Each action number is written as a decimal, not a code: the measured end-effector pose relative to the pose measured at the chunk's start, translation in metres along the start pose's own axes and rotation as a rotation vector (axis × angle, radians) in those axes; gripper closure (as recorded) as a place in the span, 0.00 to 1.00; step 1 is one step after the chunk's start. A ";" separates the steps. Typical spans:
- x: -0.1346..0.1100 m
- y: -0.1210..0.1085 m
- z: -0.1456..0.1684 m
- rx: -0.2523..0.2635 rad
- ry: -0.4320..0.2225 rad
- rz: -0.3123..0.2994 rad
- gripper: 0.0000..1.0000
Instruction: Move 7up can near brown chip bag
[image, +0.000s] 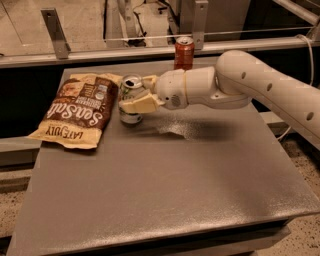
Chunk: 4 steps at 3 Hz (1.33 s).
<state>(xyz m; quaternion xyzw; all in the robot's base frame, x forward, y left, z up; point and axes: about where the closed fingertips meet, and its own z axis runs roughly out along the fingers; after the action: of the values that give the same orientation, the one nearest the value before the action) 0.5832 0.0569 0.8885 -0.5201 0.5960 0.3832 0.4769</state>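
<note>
Grey tabletop (165, 190) — gripper (138, 94) seemingly tight around 7up can (129, 118), just beside brown chip bag (77, 112)

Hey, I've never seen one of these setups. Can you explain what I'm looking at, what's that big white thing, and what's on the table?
The big white thing is a robot's arm, reaching in from the right. At its end is a two-finger claw, which works like a hand. This moment is shown from a single camera looking down at a slant on a grey table; where the camera is mounted does not show. The claw is shut on a 7up can, a small silver can with green markings, with one finger in front of it and one behind. The can is upright, right beside a brown chip bag that lies flat on the left of the table. I cannot tell whether the can rests on the table or hangs just above it. At the far edge stands an orange-red soda can, apart from the claw.
</note>
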 end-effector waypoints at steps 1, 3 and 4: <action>0.011 -0.003 0.013 -0.024 0.038 0.020 0.83; 0.010 -0.004 0.018 -0.034 0.045 0.027 0.36; 0.010 -0.004 0.018 -0.034 0.045 0.027 0.13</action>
<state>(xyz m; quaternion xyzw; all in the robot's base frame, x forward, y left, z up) 0.5900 0.0707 0.8740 -0.5286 0.6070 0.3881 0.4490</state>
